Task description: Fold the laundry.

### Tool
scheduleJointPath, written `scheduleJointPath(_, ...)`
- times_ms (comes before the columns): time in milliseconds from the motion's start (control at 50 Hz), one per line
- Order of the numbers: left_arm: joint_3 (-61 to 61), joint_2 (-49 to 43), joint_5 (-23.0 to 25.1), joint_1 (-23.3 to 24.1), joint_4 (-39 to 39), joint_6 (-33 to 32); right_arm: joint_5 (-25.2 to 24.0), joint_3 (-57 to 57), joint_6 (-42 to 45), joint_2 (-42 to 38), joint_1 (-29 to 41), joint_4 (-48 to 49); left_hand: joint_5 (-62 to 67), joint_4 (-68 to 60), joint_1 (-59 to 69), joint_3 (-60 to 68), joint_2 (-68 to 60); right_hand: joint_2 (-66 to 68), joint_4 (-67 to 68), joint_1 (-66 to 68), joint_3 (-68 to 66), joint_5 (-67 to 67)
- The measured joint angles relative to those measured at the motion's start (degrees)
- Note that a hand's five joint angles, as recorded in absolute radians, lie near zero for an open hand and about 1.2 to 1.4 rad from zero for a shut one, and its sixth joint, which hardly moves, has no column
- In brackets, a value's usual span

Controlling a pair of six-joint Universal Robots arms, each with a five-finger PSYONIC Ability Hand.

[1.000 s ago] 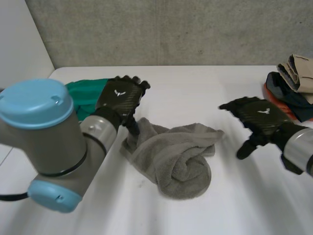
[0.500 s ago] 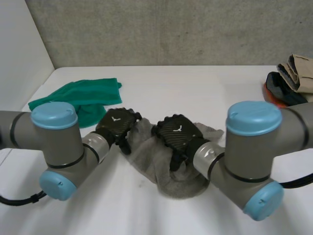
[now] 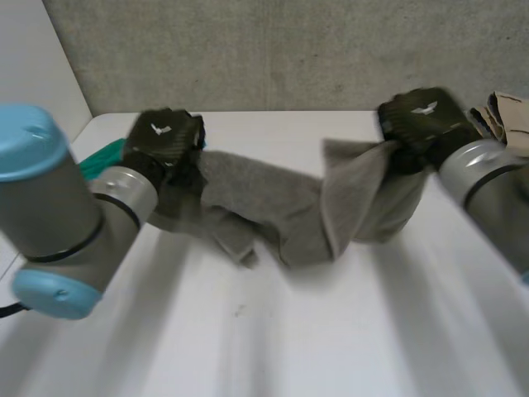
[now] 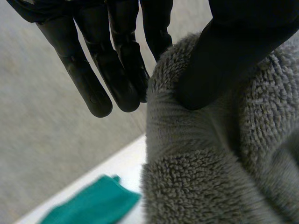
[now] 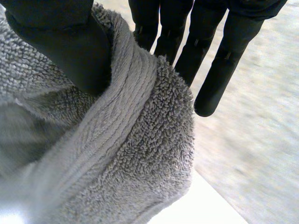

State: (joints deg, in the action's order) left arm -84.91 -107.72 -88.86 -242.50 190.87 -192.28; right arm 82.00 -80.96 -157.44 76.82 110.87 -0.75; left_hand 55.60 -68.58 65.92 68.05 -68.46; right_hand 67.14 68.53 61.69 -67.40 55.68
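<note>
The heaped grey towel (image 3: 273,203) is now rising, spreading for folding: your left hand (image 3: 161,136) (upper left) and right hand (image 3: 421,116) are pinching opposite ends, perhaps corners.

White table (image 3: 273,339) with a small dark speck near its middle, backed by a grey concrete wall (image 3: 273,50) showing a vertical seam, and a plain white panel (image 3: 33,74) at the far left corner.

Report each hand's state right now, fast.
Left hand: shut on the grey towel, thumb pinching one end.
Right hand: shut on the grey towel's other end.
</note>
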Motion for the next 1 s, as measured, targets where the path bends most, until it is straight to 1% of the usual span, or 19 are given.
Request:
scheduleJointPath(60,-1.4,4.4,-0.1,-0.1,-2.1,-0.1,-0.4,0.7,0.1,1.1,-4.2,-1.8,0.0,0.0,0.0,0.0,-0.1,0.0,0.0,0.0,0.0,0.0)
scheduleJointPath(140,-2.2,6.1,0.1,0.0,-4.4,-0.3,-1.1,1.1,0.1,0.6,-7.0,-2.8,0.0,0.0,0.0,0.0,-0.1,0.0,0.0,0.0,-0.1,0.0)
scheduleJointPath(240,0.3,-0.7,0.3,0.0,-6.7,-1.1,-2.0,1.1,0.1,-6.0,-9.0,-3.1,0.0,0.0,0.0,0.1,-0.1,-0.1,-0.1,0.0,-0.4,0.0)
scheduleJointPath(280,2.0,-3.8,0.2,0.1,-6.9,-1.5,-2.0,1.2,0.2,-8.1,-9.0,-3.0,0.0,0.0,0.0,0.1,-0.1,-3.7,-4.6,-1.3,3.7,-1.9)
scheduleJointPath(320,5.7,-9.3,0.1,0.3,-7.0,-2.8,-1.9,1.3,0.4,-11.1,-8.7,-2.9,0.0,0.0,0.0,0.1,-0.1,-20.3,-20.5,-15.0,19.5,-18.1)
scheduleJointPath(400,11.7,-16.2,0.0,1.0,-6.8,-5.4,-1.8,1.5,1.2,-13.1,-8.4,-3.0,0.0,0.1,-0.1,0.1,-0.1,-28.8,-30.6,-23.4,29.0,-28.6)
scheduleJointPath(440,14.7,-19.1,0.0,1.4,-6.7,-7.0,-1.8,1.5,2.0,-13.3,-8.3,-3.3,-1.3,4.1,-1.4,-3.6,3.9,-34.8,-36.6,-28.9,35.2,-34.5)
scheduleJointPath(460,16.6,-20.8,0.0,1.6,-6.6,-8.0,-1.8,1.5,2.5,-13.2,-8.3,-3.5,-5.4,8.8,-6.3,-8.2,8.9,-35.1,-36.9,-29.3,35.6,-35.2)
scheduleJointPath(480,17.7,-21.6,0.0,1.7,-6.6,-8.6,-1.9,1.6,3.6,-12.8,-8.2,-4.0,-7.5,10.7,-8.9,-10.2,10.9,-40.2,-41.8,-34.1,40.4,-40.2)
scheduleJointPath(540,21.2,-24.1,0.0,2.0,-6.4,-10.7,-2.0,1.7,6.2,-11.0,-8.1,-5.3,-11.8,14.8,-12.8,-14.1,14.7,-43.7,-46.0,-37.8,43.9,-44.2)
scheduleJointPath(620,23.8,-25.4,0.0,2.0,-5.8,-12.1,-2.6,2.8,11.0,-6.5,-8.0,-7.7,-16.5,19.5,-17.1,-18.7,19.4,-43.9,-46.8,-38.2,44.4,-45.3)
scheduleJointPath(680,24.4,-25.5,-0.1,1.9,-5.1,-12.4,-3.8,4.0,14.7,-4.2,-7.6,-9.6,-20.1,23.0,-20.4,-22.0,22.7,-43.9,-46.8,-38.4,44.4,-45.7)
scheduleJointPath(740,24.0,-25.1,-0.3,1.8,-4.8,-12.4,-5.8,5.2,17.8,-4.2,-7.1,-11.2,-20.1,23.0,-20.4,-22.0,22.7,-43.9,-46.8,-39.1,44.4,-46.0)
scheduleJointPath(760,23.3,-24.8,-0.4,1.9,-4.8,-12.4,-7.6,6.2,20.1,-5.4,-6.6,-12.2,-31.0,33.8,-31.1,-33.0,33.4,-43.9,-46.8,-39.2,44.4,-46.1)
scheduleJointPath(860,18.1,-20.6,-0.5,1.8,-5.1,-12.0,-13.2,9.7,29.3,-12.5,-5.0,-14.3,-34.1,36.9,-33.8,-35.9,36.5,-43.9,-46.8,-39.2,44.4,-46.1)
scheduleJointPath(920,13.0,-15.6,-0.5,1.7,-5.1,-11.8,-15.0,11.3,35.2,-16.6,-4.4,-14.7,-35.8,38.6,-35.6,-37.3,38.0,-43.9,-46.8,-39.2,44.4,-46.1)
scheduleJointPath(940,13.0,-15.6,-0.5,1.7,-5.1,-11.8,-15.0,11.3,35.2,-16.6,-4.4,-14.7,-35.8,38.6,-35.6,-37.3,38.0,-43.9,-46.8,-39.2,44.4,-46.1)
scheduleJointPath(960,9.2,-11.9,-0.4,1.6,-5.1,-11.6,-15.7,12.5,38.7,-19.2,-4.2,-14.8,-37.3,40.1,-36.7,-38.7,39.4,-43.9,-46.8,-39.2,44.4,-46.1)
scheduleJointPath(1000,6.4,-9.1,-0.3,1.6,-5.1,-11.4,-16.0,13.4,40.9,-20.9,-4.1,-14.8,-38.1,41.0,-37.3,-39.5,40.2,-43.9,-46.8,-39.2,44.4,-46.1)
